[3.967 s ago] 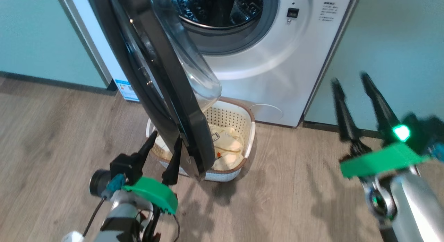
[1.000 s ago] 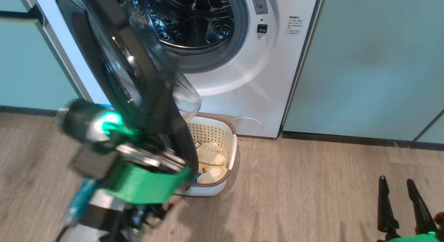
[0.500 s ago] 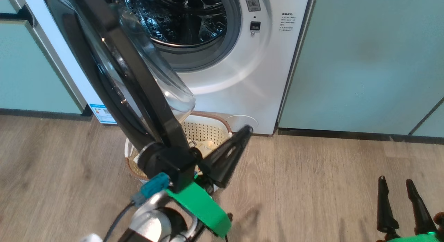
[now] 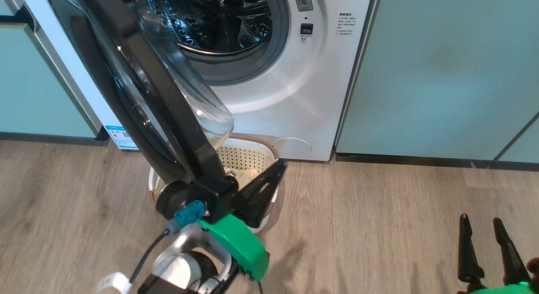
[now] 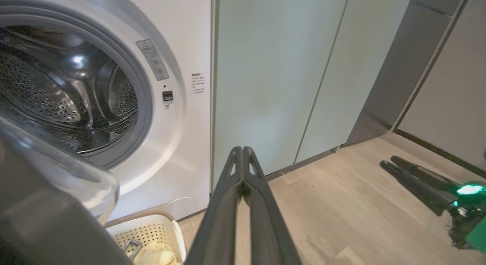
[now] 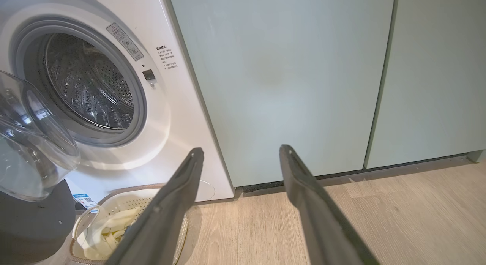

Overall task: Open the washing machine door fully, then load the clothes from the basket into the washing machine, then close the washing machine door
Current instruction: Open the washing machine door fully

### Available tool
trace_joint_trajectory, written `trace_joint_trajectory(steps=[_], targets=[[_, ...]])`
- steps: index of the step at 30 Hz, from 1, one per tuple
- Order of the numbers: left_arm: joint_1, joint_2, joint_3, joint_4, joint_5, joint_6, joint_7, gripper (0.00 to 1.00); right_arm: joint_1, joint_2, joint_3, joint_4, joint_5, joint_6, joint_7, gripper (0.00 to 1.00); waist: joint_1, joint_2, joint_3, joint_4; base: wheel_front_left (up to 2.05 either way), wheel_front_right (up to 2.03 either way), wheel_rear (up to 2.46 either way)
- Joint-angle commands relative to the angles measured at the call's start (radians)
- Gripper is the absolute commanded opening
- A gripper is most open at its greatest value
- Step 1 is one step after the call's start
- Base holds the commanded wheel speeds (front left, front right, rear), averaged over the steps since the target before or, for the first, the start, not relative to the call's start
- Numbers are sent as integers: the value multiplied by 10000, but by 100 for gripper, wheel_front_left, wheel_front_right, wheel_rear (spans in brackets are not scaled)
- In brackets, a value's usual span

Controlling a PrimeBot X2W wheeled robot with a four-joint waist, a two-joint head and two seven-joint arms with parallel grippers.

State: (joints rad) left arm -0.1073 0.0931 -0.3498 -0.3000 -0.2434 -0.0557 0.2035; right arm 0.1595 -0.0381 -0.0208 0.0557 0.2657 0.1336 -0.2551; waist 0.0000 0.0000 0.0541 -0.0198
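Left gripper (image 4: 278,167) has its two dark fingers pressed together with nothing between them. In the head view it slants up and to the right above the right-hand rim of the basket (image 4: 257,140), with its wrist close against the lower edge of the washing machine door (image 4: 168,106); whether wrist and door touch cannot be told. In the left wrist view the shut fingertips (image 5: 243,150) point at the pale green cabinet doors (image 5: 265,67) just right of the washing machine.

The right gripper (image 4: 481,220) is low at the right of the head view, well away from the machine, over the wooden floor (image 4: 379,226). Its fingers stand wide apart and hold nothing, and its own view shows the gap between them (image 6: 241,149) facing the cabinet base.

The door stands partly open, swung out on its left hinge so that it is seen nearly edge-on, its clear domed glass (image 4: 193,100) hanging over the basket. Behind it the steel drum (image 4: 210,20) shows inside the grey gasket. A blue sticker (image 4: 121,137) sits at the machine's lower left corner.

The basket rests on the floor just in front of the machine, its left part hidden by the door. The clothes (image 6: 110,227) lie inside it, pale yellow and cream.
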Motion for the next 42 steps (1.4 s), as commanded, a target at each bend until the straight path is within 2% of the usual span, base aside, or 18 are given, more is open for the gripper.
trace_joint_trajectory(steps=[1,10,42], targets=[[-288,122,478,-267,121,112,67,0,-277,-122,190,-283,52,-29,-67,100,0,0,11,3,0,0,0],[-208,337,912,239,405,608,47,0,-326,-122,176,-278,46,-29,-67,100,0,0,65,29,0,0,0],[631,670,1554,328,242,1369,-5,0,-339,-122,164,-183,59,-29,-67,100,0,0,14,101,0,0,0]])
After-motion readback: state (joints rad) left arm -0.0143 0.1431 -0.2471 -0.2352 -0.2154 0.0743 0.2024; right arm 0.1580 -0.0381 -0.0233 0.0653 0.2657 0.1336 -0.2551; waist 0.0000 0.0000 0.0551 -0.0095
